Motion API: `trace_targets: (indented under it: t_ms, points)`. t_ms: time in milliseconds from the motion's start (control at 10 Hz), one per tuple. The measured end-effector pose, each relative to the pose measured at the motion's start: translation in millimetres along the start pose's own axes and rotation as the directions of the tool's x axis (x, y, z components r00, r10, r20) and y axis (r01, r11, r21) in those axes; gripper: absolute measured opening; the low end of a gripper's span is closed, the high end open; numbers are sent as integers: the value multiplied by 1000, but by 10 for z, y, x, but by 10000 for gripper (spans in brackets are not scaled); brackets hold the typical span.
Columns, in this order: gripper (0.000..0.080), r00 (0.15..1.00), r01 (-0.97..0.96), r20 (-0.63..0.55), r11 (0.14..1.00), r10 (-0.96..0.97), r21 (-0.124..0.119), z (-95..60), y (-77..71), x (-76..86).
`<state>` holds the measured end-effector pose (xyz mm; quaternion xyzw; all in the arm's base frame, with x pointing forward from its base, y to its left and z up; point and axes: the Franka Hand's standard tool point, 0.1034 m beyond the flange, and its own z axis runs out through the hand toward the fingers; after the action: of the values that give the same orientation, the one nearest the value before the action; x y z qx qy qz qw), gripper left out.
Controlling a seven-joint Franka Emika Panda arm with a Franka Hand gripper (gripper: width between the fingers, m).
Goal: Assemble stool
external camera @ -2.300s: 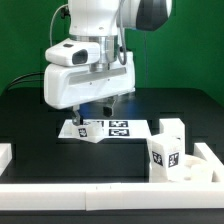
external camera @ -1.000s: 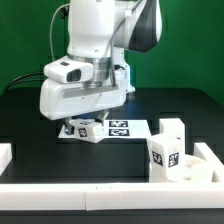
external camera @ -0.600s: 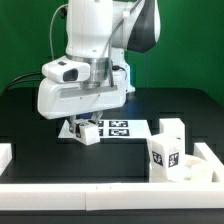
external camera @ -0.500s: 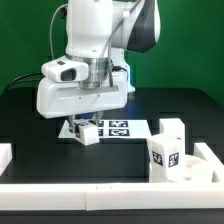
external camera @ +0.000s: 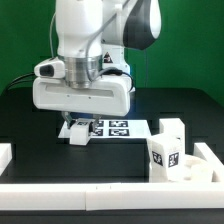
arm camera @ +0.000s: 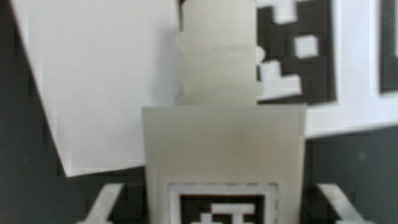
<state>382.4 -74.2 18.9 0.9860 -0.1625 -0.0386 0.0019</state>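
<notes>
The gripper (external camera: 79,131) is seen closed narrowly on a stool leg (external camera: 73,131), which is clasped between its two fingers just below the arm's large white wrist housing (external camera: 82,95), a little towards the exterior view's left of centre. The leg is held over the near left corner of the marker board (external camera: 118,128), which lies flat on the black table (external camera: 40,165). Whether the leg's lower end touches the board cannot be told from this view.

In the wrist view the same leg is shown lengthwise. A squared white body (arm camera: 222,140) carries a black-and-white tag (arm camera: 224,208) at the gripper end. A rounded, ridged peg (arm camera: 221,55) at the far end is seen against the board's white sheet and its printed tags (arm camera: 302,40). The fingers (arm camera: 118,203) are glimpsed only as dim strips flanking the body on either side.

At the exterior view's lower right, well apart from the gripper, a second leg (external camera: 163,156) stands upright with a tag turned to the camera, and another white kit part (external camera: 173,130) stands just behind it. Both are enclosed by white border rails (external camera: 110,190) running along the front edge and the right side.
</notes>
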Motion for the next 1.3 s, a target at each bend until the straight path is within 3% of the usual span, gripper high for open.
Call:
trace_targets:
  t_ms: [200, 300, 400, 500, 600, 700, 1000, 1300]
  points:
    - [333, 999, -36, 7, 999, 36, 3, 7, -8, 4]
    - [333, 999, -25, 41, 1000, 24, 18, 2, -9, 5]
    - [412, 997, -31, 67, 999, 29, 36, -32, 27, 67]
    - [412, 988, -46, 151, 997, 36, 64, -51, 11, 63]
    - [585, 969, -50, 245, 995, 27, 86, -107, -3, 135]
    - [636, 959, -50, 284, 994, 22, 93, -141, -9, 238]
    - [646, 883, -68, 469, 992, 12, 103, -130, -19, 350]
    - [649, 790, -93, 613, 990, 12, 101, -110, -19, 261]
